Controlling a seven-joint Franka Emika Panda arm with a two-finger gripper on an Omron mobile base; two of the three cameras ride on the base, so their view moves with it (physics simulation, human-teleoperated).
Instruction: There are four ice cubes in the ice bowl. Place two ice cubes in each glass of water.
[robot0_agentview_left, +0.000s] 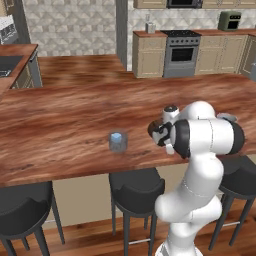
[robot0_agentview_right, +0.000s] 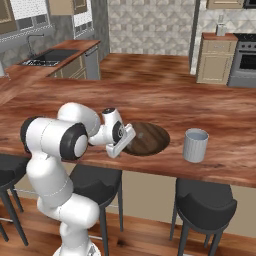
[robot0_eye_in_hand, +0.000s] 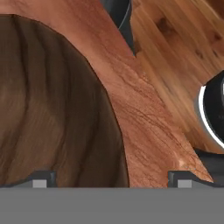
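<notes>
The ice bowl (robot0_agentview_right: 150, 136), round and dark brown, lies near the counter's front edge. My gripper (robot0_agentview_right: 118, 148) hangs low over its left rim, pointing down. In the hand view the ice bowl (robot0_eye_in_hand: 52, 109) spreads across the left, showing bare wood grain; the gripper (robot0_eye_in_hand: 111, 179) is open, straddling the rim with nothing between its fingertips (robot0_eye_in_hand: 43, 179). A paler glass of water (robot0_agentview_right: 195, 145) stands right of the bowl. The dark grey glass of water (robot0_agentview_left: 118, 142) stands left of the arm with a pale light-blue patch at its mouth; ice cubes or water, I cannot tell. No ice cubes show in the bowl's visible part.
The wooden counter (robot0_agentview_left: 70, 125) ends just in front of the bowl. Black stools (robot0_agentview_left: 136, 187) stand below that edge, one also in the hand view (robot0_eye_in_hand: 214, 109). A sink (robot0_agentview_right: 47, 57) is far left and a stove (robot0_agentview_left: 181, 50) at the back.
</notes>
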